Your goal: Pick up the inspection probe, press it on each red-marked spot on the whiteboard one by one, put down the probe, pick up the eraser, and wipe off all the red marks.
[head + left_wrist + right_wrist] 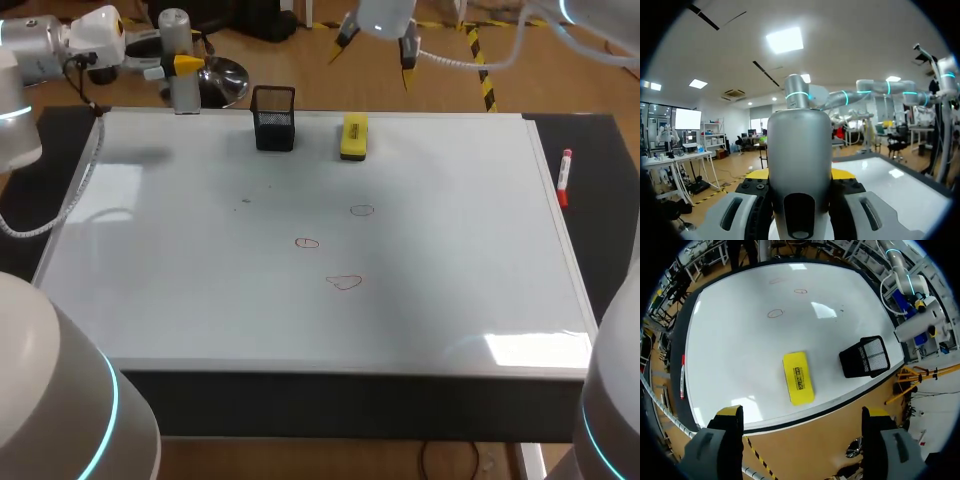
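Since the inspection probe is a smooth grey cylinder with a rounded shoulder, we judge it rigid, fairly heavy and prone to slipping. We grip it at mid-body. The left gripper is clenched on it there and holds it upright off the far left corner of the whiteboard. The board is glossy, hard and flat, so we expect a firm stop at each of the three thin red marks near its middle.

The eraser is a yellow rectangular block, probably light. We take it across its narrow sides. It lies flat near the far edge, close to a black mesh cup. The right gripper hangs released above it.
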{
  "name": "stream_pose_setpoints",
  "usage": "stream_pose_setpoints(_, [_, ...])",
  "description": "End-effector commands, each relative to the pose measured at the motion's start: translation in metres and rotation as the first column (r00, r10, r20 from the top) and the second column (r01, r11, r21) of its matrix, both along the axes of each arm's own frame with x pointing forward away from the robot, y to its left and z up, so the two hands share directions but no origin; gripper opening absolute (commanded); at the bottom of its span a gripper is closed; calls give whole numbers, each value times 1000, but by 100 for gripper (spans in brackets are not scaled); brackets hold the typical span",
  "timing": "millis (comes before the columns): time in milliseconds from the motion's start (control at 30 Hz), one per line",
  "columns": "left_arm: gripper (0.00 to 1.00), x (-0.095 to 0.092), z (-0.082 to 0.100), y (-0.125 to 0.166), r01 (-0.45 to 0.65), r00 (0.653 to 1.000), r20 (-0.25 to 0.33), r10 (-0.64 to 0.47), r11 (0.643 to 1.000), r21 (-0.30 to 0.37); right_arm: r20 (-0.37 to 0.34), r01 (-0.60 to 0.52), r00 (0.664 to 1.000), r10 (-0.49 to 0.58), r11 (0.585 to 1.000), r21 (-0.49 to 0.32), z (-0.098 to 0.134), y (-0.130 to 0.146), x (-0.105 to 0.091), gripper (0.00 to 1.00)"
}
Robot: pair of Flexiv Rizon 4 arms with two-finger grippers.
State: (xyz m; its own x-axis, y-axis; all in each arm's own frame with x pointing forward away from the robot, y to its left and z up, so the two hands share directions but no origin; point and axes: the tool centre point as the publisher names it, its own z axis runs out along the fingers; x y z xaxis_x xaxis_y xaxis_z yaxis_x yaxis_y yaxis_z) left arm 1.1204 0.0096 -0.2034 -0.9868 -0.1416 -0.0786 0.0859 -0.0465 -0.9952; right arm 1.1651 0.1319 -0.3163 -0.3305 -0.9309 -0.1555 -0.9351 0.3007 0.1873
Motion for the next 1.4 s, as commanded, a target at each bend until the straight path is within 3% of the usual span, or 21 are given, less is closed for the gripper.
stream_pose_setpoints(33, [0,-1,2,0,-2,1000,1,2,1000,1,-79,-54,996,40,983,-176,-10,11,1,100])
stream_pose_setpoints(233, [0,-1,2,0,-2,1000,1,2,1000,1,-93,-69,994,51,977,-203,-28,11,-10,100])
stream_pose_setpoints(300, [0,-1,2,0,-2,1000,1,2,1000,1,-87,-79,995,57,958,-275,-35,12,-12,100])
stream_pose_setpoints(467, [0,-1,2,0,-2,1000,1,2,1000,1,-68,-92,995,74,940,-327,-47,10,-14,100])
stream_pose_setpoints(500, [0,-1,2,0,-2,1000,1,2,1000,1,-59,-103,994,87,912,-396,-52,10,-14,100])
stream_pose_setpoints(567, [0,-1,2,0,-2,1000,1,2,1000,1,-52,-111,994,99,921,-372,-58,7,-15,100])
stream_pose_setpoints(633, [0,-1,2,0,-2,1000,1,2,1000,1,-24,-109,994,109,904,-415,-63,5,-16,100])
stream_pose_setpoints(800, [0,-1,2,0,-2,1000,1,2,1000,1,30,-100,992,123,906,-411,-73,-2,-19,100])
stream_pose_setpoints(1033, [0,-1,2,0,-2,1000,1,2,1000,1,86,-88,989,123,940,-330,-85,-13,-25,100])
stream_pose_setpoints(1400, [0,-1,2,0,-2,1000,1,2,1000,1,117,-156,975,188,958,-241,-103,-22,-28,100])
